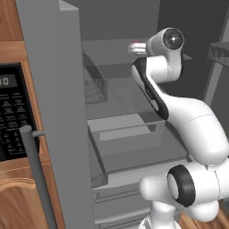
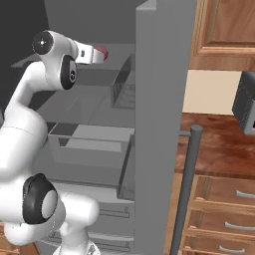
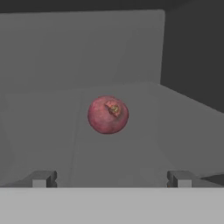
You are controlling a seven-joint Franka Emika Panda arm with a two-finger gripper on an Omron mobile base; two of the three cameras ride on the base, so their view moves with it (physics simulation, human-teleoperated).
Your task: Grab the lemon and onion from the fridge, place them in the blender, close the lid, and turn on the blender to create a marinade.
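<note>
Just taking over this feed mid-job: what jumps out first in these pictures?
The onion, the one spot of colour, sits alone on a grey shelf inside the open fridge, centred in the hand view. The gripper is open and short of it, its fingertips wide to either side. The white arm reaches into the upper fridge.

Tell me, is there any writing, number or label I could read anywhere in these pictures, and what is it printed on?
"0", perhaps with a cut-off stroke before it: pale digits on the display of the black microwave, partly hidden by the fridge door.
Keypad labels under that display: white marks, too small and blurred to read.
The fridge shelves, the onion and the robot arm carry no readable text.
</note>
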